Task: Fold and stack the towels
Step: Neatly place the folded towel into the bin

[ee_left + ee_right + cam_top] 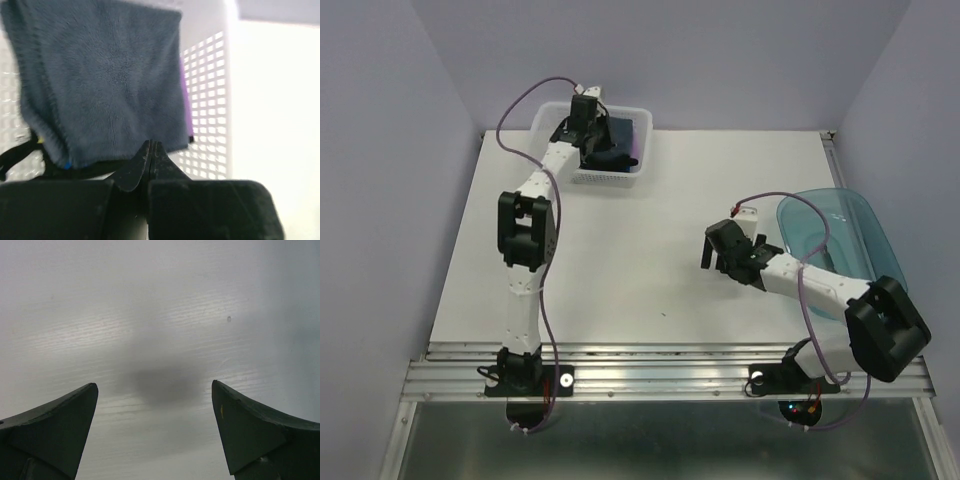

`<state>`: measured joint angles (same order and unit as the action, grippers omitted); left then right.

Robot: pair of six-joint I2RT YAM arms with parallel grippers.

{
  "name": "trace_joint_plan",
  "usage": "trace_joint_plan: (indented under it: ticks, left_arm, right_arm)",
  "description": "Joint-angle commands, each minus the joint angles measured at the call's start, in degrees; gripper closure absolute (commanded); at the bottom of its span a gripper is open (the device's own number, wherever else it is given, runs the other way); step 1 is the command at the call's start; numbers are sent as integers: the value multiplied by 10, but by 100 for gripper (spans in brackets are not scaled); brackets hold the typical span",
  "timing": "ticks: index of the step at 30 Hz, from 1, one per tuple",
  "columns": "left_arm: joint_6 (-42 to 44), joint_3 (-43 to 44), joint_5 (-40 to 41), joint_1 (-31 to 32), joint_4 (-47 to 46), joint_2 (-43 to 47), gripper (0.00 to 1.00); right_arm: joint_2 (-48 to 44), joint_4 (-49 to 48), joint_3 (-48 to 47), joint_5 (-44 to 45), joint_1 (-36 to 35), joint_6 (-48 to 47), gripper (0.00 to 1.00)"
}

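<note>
Two left fingers [135, 170] meet, closed, at the lower edge of the dark navy-grey soft towel [110, 80] lying in the white mesh plastic basket [207, 100]; right fingers [55, 425] spread wide above the white table [160, 315].

bright even light, glare, blurry wrist views, soft shadow

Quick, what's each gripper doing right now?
Left gripper: shut, holding nothing, at the edge of the navy-grey towel.
Right gripper: open, holding nothing.
</note>
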<state>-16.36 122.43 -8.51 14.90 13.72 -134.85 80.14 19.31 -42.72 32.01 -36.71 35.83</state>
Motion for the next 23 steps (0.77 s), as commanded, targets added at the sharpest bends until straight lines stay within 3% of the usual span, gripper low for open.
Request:
trace_joint_plan:
  ticks: [1, 3, 4, 5, 6, 12, 17, 23]
  left_arm:
    - [20, -76, 46, 17, -24, 240, 95]
    - [12, -156, 80, 29, -61, 351, 75]
    - [7, -241, 120, 35, -72, 389, 58]
    - [4, -284, 129, 37, -83, 461, 11]
    - [-1, -323, 135, 39, -91, 496, 1]
    - [-141, -640, 263, 57, -92, 738, 1]
    - [-202, -761, 307, 56, -88, 869, 1]
    - [-218, -784, 333, 56, -61, 885, 1]
  right_arm:
    - [-68, 6, -32, 22, 6, 13, 0]
    - [-109, 16, -31, 24, 5, 20, 0]
    - [-124, 19, -30, 31, 6, 25, 0]
    - [-139, 21, -28, 31, 6, 27, 0]
    - [-151, 33, -31, 40, 5, 30, 0]
    - [-259, 99, -32, 107, 6, 64, 0]
    - [-324, 100, -3, 159, 6, 100, 0]
    - [-372, 87, 15, 131, 6, 79, 0]
